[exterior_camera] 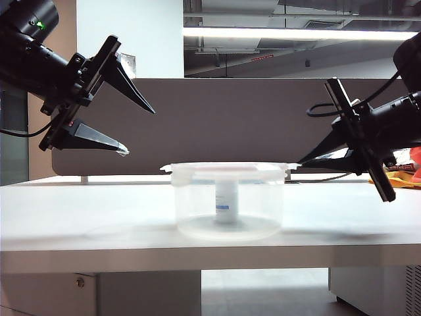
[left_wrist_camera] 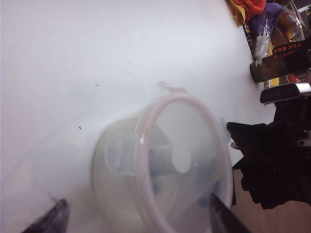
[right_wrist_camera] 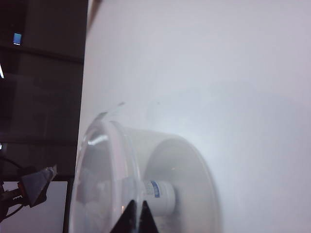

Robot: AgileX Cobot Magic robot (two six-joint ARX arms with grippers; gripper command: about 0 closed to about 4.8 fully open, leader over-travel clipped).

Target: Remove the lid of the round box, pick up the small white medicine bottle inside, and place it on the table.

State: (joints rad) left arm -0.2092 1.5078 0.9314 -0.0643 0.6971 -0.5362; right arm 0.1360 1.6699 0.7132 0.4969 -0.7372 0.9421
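The clear round box [exterior_camera: 197, 212] stands mid-table [exterior_camera: 79, 224] with the thin lid [exterior_camera: 227, 167] on its rim. Inside, the small white medicine bottle [exterior_camera: 226, 201] stands upright, its blue band showing. My right gripper [exterior_camera: 299, 162] is level with the rim, at the lid's right edge tab. In the right wrist view the right gripper [right_wrist_camera: 137, 205] is shut on the lid's [right_wrist_camera: 97, 184] rim, with the bottle [right_wrist_camera: 158, 194] behind it. My left gripper [exterior_camera: 139, 131] hangs open, up and to the left of the box. The left wrist view shows the left gripper [left_wrist_camera: 138, 199] with its fingers wide, above the lid [left_wrist_camera: 146, 145] and bottle cap [left_wrist_camera: 181, 158].
A brown-grey divider panel [exterior_camera: 230, 118] runs along the table's back. Orange and coloured items [exterior_camera: 404, 172] lie at the back right, behind the right arm [left_wrist_camera: 272, 160]. Bare white tabletop extends on both sides of the box.
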